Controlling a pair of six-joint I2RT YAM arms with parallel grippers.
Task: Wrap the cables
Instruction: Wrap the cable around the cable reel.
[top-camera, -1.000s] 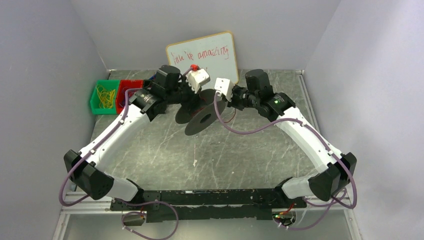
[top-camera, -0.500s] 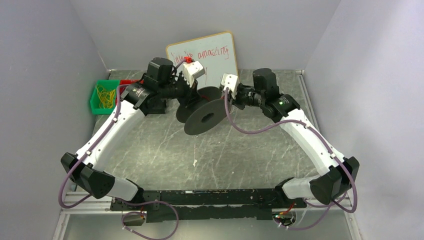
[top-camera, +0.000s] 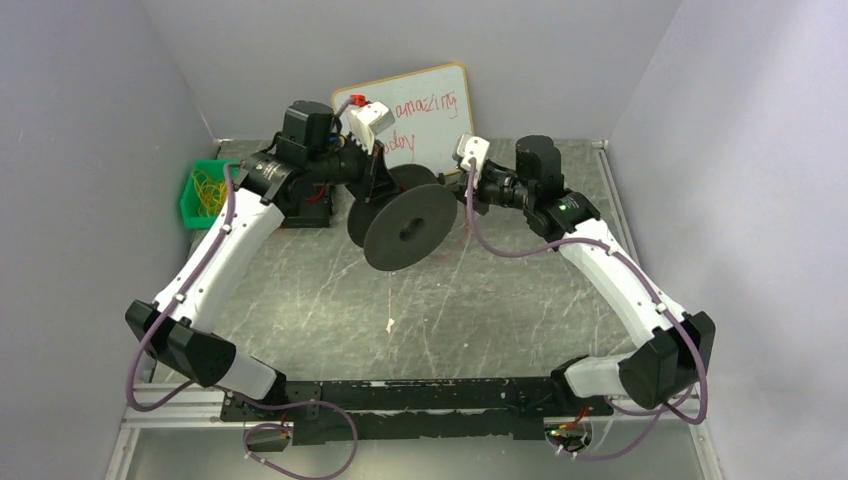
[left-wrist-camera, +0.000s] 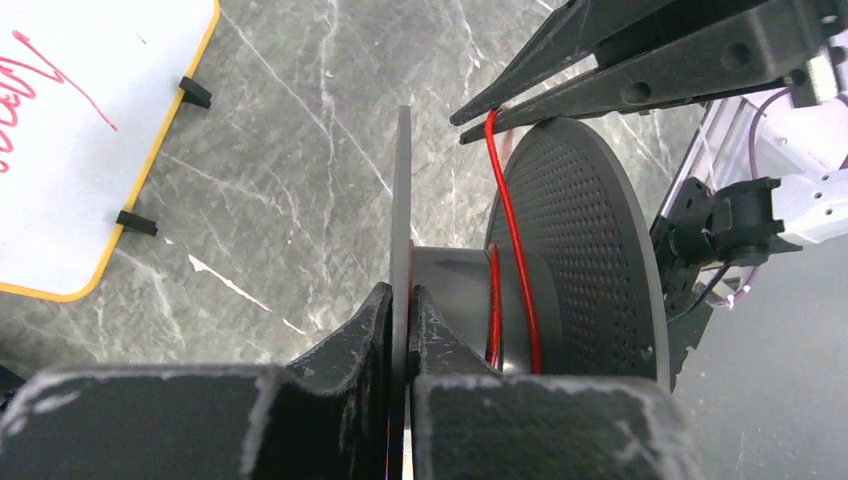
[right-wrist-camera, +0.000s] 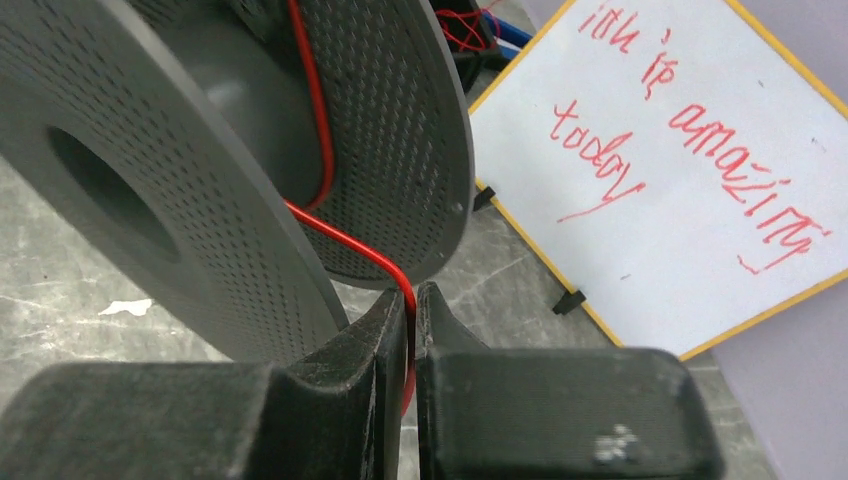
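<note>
A black spool (top-camera: 410, 227) with two perforated discs is held above the table centre. My left gripper (left-wrist-camera: 403, 296) is shut on the rim of one disc (left-wrist-camera: 402, 210). A thin red cable (left-wrist-camera: 515, 250) runs around the spool's hub in two turns. My right gripper (right-wrist-camera: 409, 294) is shut on the red cable (right-wrist-camera: 345, 243), which leads from the hub past the disc edge into the jaws. In the left wrist view the right gripper's fingers (left-wrist-camera: 620, 75) pinch the cable just above the spool. In the top view the left gripper (top-camera: 380, 190) is left of the spool and the right gripper (top-camera: 462, 193) is at its right.
A whiteboard (top-camera: 415, 115) with red writing leans on the back wall behind the spool. A green bin (top-camera: 208, 193) with yellow wire loops stands at the back left, a red bin (top-camera: 312, 196) beside it partly hidden by the left arm. A small white scrap (top-camera: 389, 324) lies on the table.
The left arm has moved up with the spool, turning its near disc more face-on. The right gripper has turned a little but stayed close beside the spool.
</note>
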